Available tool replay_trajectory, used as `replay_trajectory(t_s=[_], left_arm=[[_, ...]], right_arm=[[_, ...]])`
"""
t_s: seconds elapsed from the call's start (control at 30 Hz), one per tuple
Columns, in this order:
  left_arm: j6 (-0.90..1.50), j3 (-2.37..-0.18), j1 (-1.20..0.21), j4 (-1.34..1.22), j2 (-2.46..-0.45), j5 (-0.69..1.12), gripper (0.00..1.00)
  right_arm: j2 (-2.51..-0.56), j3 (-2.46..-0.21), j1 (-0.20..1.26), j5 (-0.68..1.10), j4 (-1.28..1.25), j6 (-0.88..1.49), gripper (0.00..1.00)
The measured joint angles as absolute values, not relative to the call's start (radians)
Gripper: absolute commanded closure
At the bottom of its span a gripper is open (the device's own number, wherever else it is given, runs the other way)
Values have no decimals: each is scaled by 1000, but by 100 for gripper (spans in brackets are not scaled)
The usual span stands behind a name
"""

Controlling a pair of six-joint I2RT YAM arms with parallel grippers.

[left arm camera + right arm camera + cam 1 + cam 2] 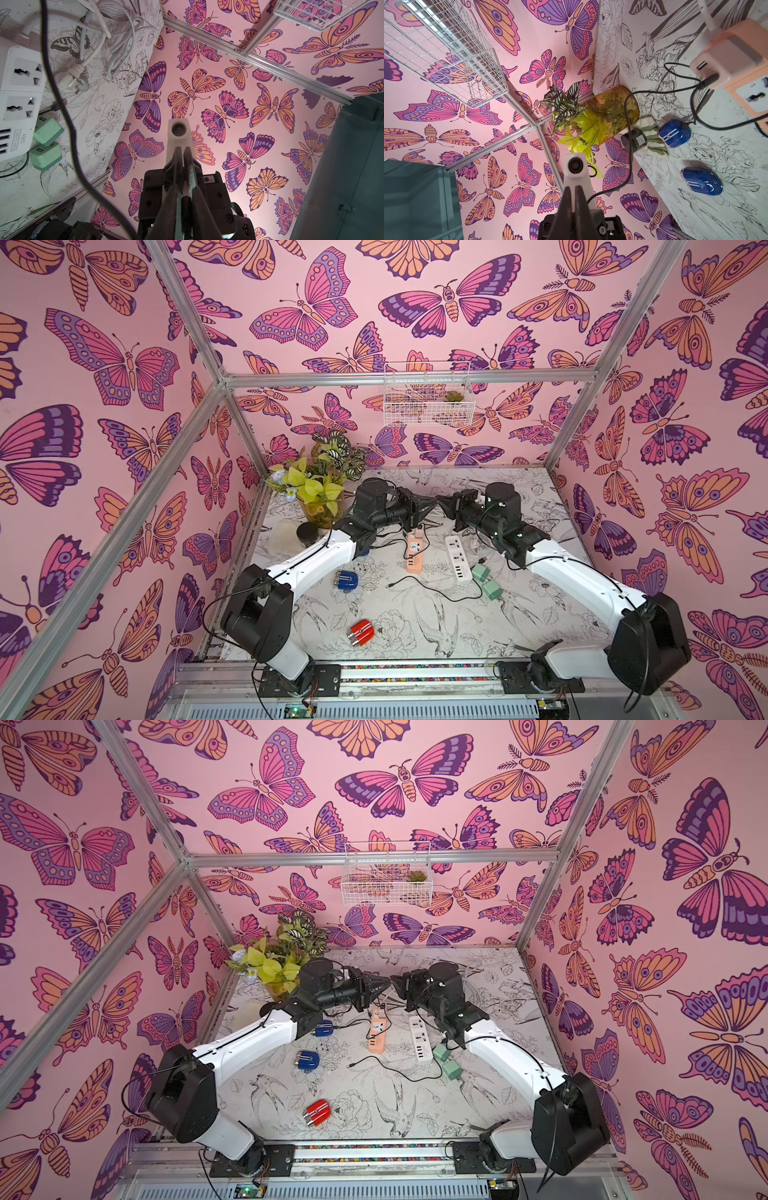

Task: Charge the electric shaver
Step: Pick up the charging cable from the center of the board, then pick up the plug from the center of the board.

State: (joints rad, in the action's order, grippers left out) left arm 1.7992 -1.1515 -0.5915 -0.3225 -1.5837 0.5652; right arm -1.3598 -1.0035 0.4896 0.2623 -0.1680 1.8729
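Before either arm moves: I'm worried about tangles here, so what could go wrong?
1. A black cable leading from the pink adapter loops close past the right gripper; a move might snag it and tug the adapter off the orange strip.
2. In a top view the left gripper almost meets the right one tip to tip; a careless swing could make them collide.

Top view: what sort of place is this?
Probably a staged robot test booth, not a real room: an aluminium frame, butterfly-print walls, and two arms mounted on a front rail.
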Motion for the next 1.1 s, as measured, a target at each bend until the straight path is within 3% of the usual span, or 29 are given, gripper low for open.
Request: replay_trajectory(t_s=[0.17,0.3,0.47,0.5,0.6,0.67,0.73,0.9,1.1], left_arm=[[1795,-1148,-591,-320,-1582,565,87],[1796,-1148,-591,-319,-1579,565,99],[1792,-1147,-591,-317,-1578,565,100],[1792,-1145,-591,-317,-1578,565,100],[1784,-1138,-591,-315,-1575,566,100],[1769,-1125,-591,-306,-1565,570,100],[1755,-1109,-590,-297,-1551,571,100],[1711,-1076,-579,-263,-1505,572,100],[1672,-1073,-566,-251,-1485,572,100]], right_arm=[[-1359,-1003,490,262,-160,1859,100],[-1359,-1003,490,262,-159,1854,100],[-1359,-1003,490,263,-158,1848,100],[-1359,-1003,490,263,-156,1845,97],[-1355,-1007,482,274,-125,1809,70],[-1346,-1036,456,275,-23,1753,63],[-1324,-1081,413,255,117,1675,60],[-1190,-1067,251,224,397,1565,64],[-1169,-880,199,245,553,1617,54]])
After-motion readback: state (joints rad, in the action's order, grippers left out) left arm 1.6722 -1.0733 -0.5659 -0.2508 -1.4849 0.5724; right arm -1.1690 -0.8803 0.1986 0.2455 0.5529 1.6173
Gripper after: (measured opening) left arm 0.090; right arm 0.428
